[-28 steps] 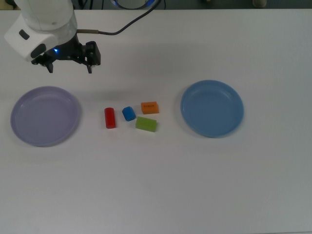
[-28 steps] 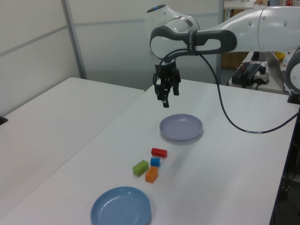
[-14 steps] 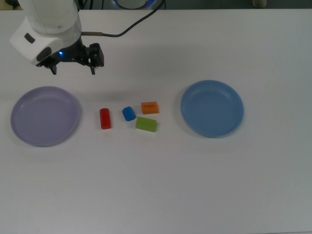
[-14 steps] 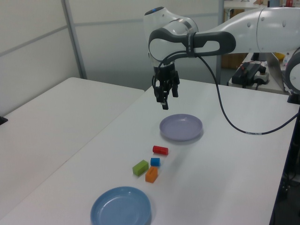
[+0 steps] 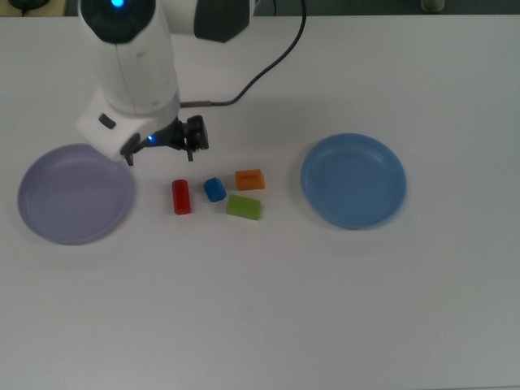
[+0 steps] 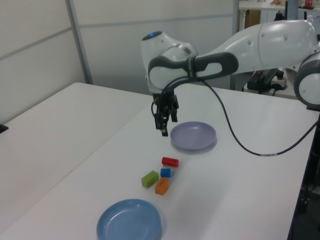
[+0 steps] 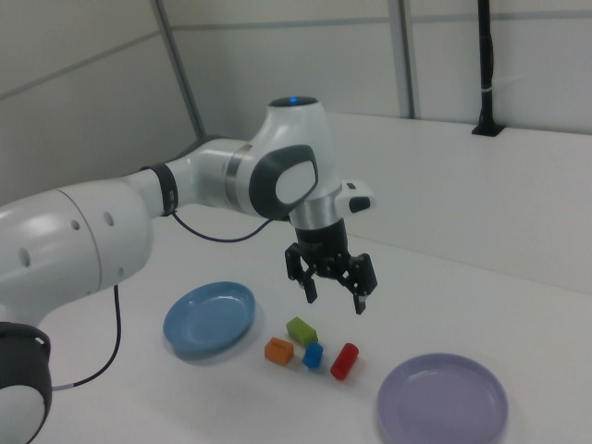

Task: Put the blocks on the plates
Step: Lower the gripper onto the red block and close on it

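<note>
Lying in a tight cluster between the two plates, the four blocks all rest on the white table (image 5: 260, 309), none yet on a plate. In the top view the red cylinder (image 5: 181, 197) is leftmost, the blue cube (image 5: 214, 189) just right of it, then the orange block (image 5: 249, 179) and the green block (image 5: 244, 206) nearly touching each other. The lavender plate (image 5: 73, 195) is on the top view's left, the light blue plate (image 5: 353, 180) on the top view's right, both bare.

The gripper (image 7: 335, 292) hovers above the table, on the far side of the red cylinder in the top view, its fingers spread apart and holding nothing. The cylinder is probably the first target, though this is only my judgement. To do it well, the fingers should come down straight on each side of its round body, keeping away from the blue cube close by, and close across the narrow width so that it does not roll.
</note>
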